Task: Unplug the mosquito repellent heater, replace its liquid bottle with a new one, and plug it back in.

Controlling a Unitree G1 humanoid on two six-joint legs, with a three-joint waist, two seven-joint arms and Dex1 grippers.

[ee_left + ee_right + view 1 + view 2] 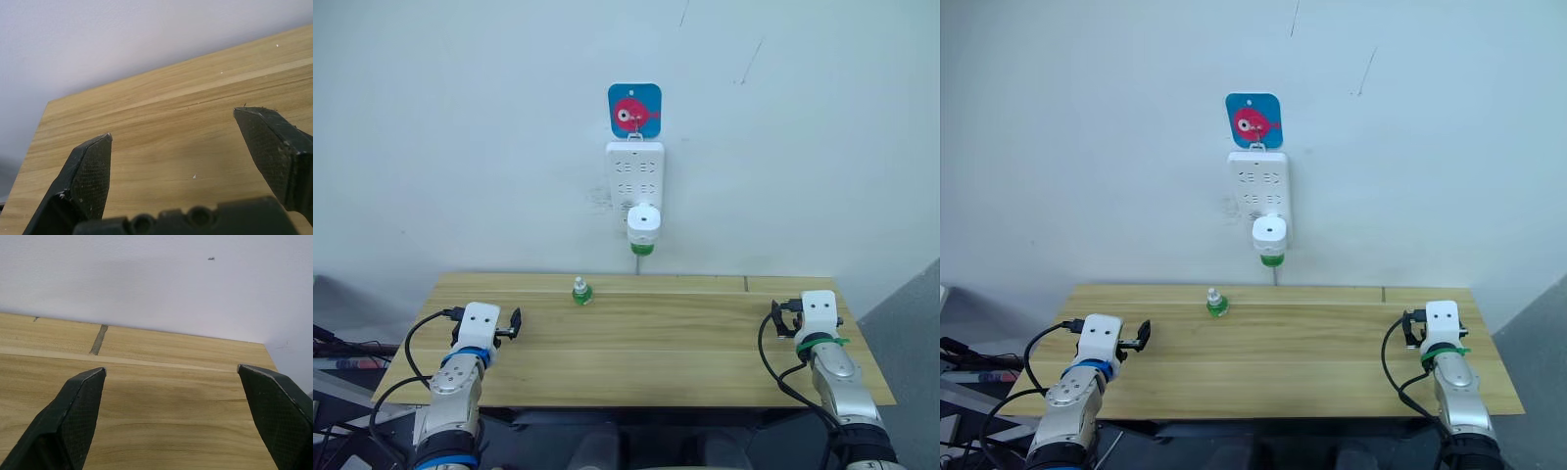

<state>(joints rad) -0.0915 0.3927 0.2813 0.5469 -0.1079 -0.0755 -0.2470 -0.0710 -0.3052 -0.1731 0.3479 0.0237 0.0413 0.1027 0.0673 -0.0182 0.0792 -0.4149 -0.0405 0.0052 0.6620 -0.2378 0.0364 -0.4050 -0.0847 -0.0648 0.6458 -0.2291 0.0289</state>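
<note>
My two black-fingered grippers, left point(516, 323) and right point(777, 319), hover spread and empty over the pale wooden table point(705, 343), the small white rounded mosquito repellent heater point(643, 222) not yet unplugged from the white wall power strip point(634, 176), the green-capped spare liquid bottle point(580, 291) untouched.

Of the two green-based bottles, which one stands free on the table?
The small bottle near the table's back edge stands free. The other bottle hangs under the mosquito repellent heater, plugged into the power strip.
</note>
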